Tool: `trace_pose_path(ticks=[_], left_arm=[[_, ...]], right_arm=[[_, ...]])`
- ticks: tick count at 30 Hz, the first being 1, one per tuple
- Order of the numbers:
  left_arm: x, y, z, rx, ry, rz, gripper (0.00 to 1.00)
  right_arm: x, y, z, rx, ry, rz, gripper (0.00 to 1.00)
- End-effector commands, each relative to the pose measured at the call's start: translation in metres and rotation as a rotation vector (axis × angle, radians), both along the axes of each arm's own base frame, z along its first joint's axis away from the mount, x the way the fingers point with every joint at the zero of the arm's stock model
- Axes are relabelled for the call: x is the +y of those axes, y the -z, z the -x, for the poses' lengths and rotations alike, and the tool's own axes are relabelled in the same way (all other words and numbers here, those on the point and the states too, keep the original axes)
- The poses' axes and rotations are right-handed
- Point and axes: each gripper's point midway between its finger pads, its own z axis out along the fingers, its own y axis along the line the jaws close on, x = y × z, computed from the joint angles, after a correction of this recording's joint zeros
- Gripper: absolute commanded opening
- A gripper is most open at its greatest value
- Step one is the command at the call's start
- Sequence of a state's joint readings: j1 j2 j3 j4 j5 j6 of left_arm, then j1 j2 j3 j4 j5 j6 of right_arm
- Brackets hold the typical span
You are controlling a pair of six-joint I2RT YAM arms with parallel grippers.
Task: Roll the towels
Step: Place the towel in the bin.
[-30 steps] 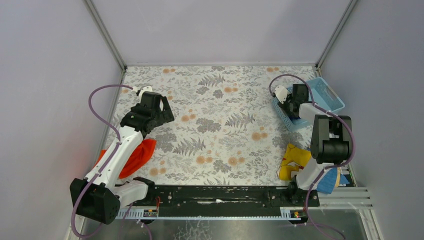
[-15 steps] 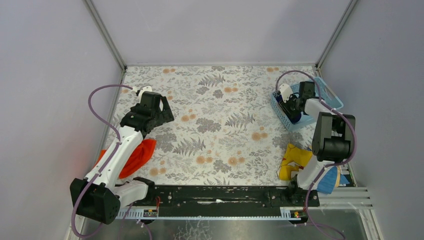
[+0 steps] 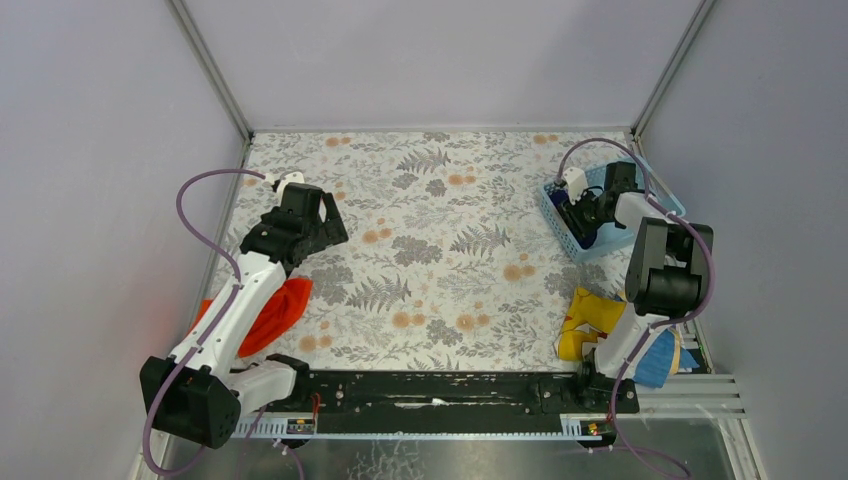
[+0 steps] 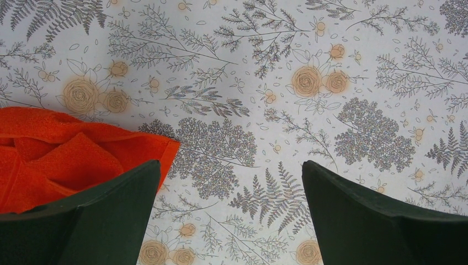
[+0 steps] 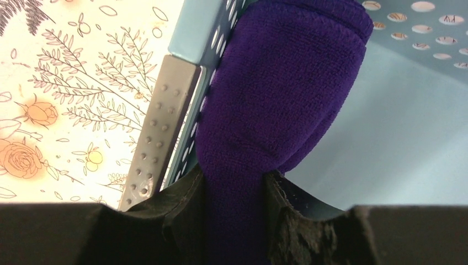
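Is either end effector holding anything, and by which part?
The right end effector grips the purple towel by its middle; the left end effector holds nothing.

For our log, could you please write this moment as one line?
right gripper: gripping purple towel at basket | left gripper: open

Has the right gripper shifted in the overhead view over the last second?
Yes. The right gripper, its fingers clamped on the purple towel at the blue basket, has swung slightly right and farther back, toward the enclosure's back-right corner post.
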State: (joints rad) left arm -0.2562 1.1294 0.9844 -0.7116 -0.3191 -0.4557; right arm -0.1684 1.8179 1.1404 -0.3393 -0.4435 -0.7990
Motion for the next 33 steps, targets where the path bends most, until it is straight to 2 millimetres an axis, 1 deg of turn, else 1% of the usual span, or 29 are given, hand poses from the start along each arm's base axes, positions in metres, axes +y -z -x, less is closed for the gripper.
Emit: trace_pose_path(ticks=[1,3,8,14,19,24,26,28,30,33], left_arm=[[0.005,0.0,-0.004,-0.016,-0.021,-0.013,1.0],[0.005,0.0,-0.004,-0.017,-0.021,-0.013,1.0],[0.004,-0.001,-0.005,-0.017,-0.019,-0.01,1.0],[0.005,-0.001,-0.004,-0.018,-0.022,-0.012,1.0],[0.005,-0.001,-0.004,-0.019,-0.02,-0.011,1.0],[0.006,-0.002,-0.004,-0.021,-0.023,-0.008,1.0],[0.006,-0.002,-0.004,-0.021,-0.025,-0.009,1.0],[0.006,-0.001,-0.004,-0.021,-0.026,-0.008,1.0],[0.007,-0.001,-0.004,-0.021,-0.028,-0.011,1.0],[0.01,-0.001,-0.004,-0.025,-0.043,-0.014,1.0]], right_arm=[[0.02,0.02,0.026,0.158,-0.003,-0.102,0.44],[0.019,0.013,0.02,0.141,0.0,-0.1,0.48],[0.016,-0.018,0.002,0.053,0.004,-0.089,0.58],[0.009,-0.031,-0.001,0.027,0.028,-0.054,0.63],[0.007,-0.049,-0.005,-0.005,0.064,-0.053,0.68],[0.006,-0.084,-0.01,-0.09,0.099,-0.053,0.7],[0.008,-0.107,-0.011,-0.138,0.109,-0.068,0.72],[0.007,-0.124,-0.011,-0.165,0.141,-0.075,0.73],[0.007,-0.142,-0.011,-0.195,0.192,-0.093,0.74],[0.012,-0.175,-0.012,-0.294,0.299,-0.179,0.75]])
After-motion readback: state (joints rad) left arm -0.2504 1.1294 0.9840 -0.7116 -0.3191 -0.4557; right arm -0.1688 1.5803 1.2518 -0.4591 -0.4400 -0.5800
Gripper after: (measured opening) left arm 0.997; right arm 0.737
